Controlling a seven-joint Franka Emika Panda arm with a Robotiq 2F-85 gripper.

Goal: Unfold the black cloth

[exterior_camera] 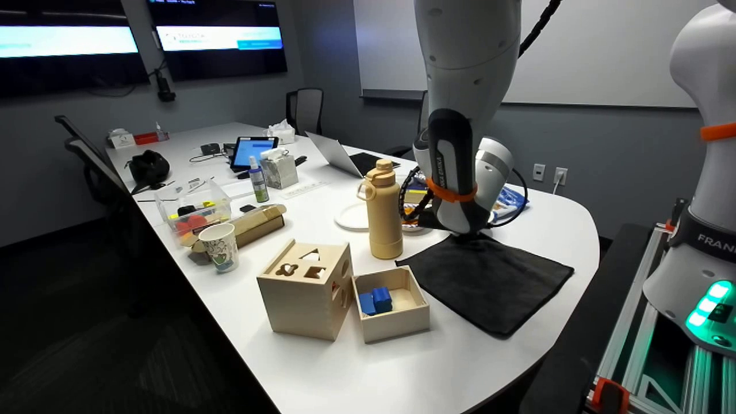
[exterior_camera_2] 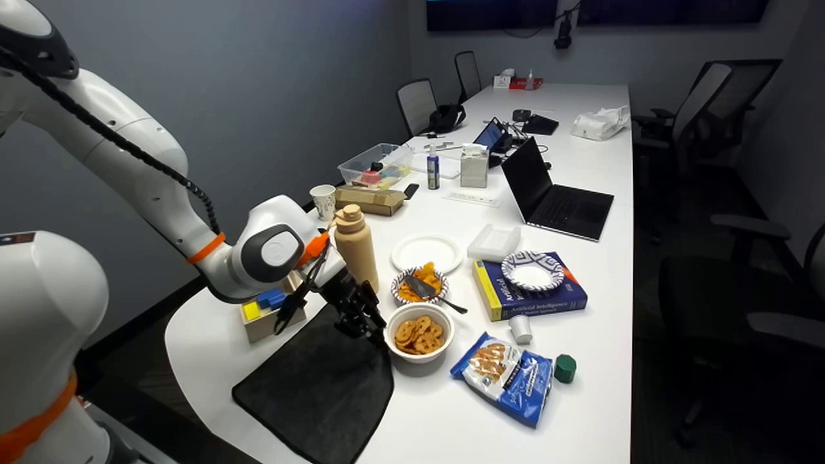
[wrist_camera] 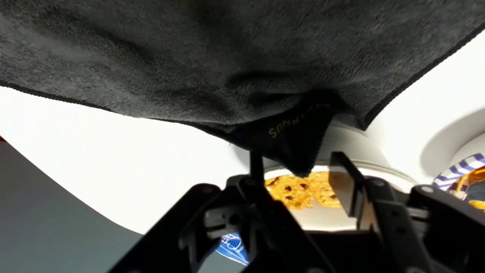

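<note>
The black cloth [exterior_camera: 494, 287] lies spread nearly flat near the rounded table end; it also shows in an exterior view [exterior_camera_2: 316, 393]. In the wrist view the cloth [wrist_camera: 189, 57] fills the top, with some wrinkles. One corner is raised or turned over, showing a dark patch with lettering, and its tip points between my fingers. My gripper [wrist_camera: 297, 163] is open, with a gap between each finger and that tip. In an exterior view my gripper [exterior_camera_2: 366, 321] is low at the cloth's edge beside the bowl. In an exterior view the fingertips [exterior_camera: 468, 234] are mostly hidden by the arm.
A white bowl [exterior_camera_2: 416, 357] of brown snacks stands right beside the gripper. A tan bottle [exterior_camera: 385, 221] and an open wooden box [exterior_camera: 397, 329] border the cloth, with a wooden shape cube [exterior_camera: 305, 305] farther over. A blue snack bag [exterior_camera_2: 515, 383] and a book [exterior_camera_2: 548, 306] lie beyond the bowl.
</note>
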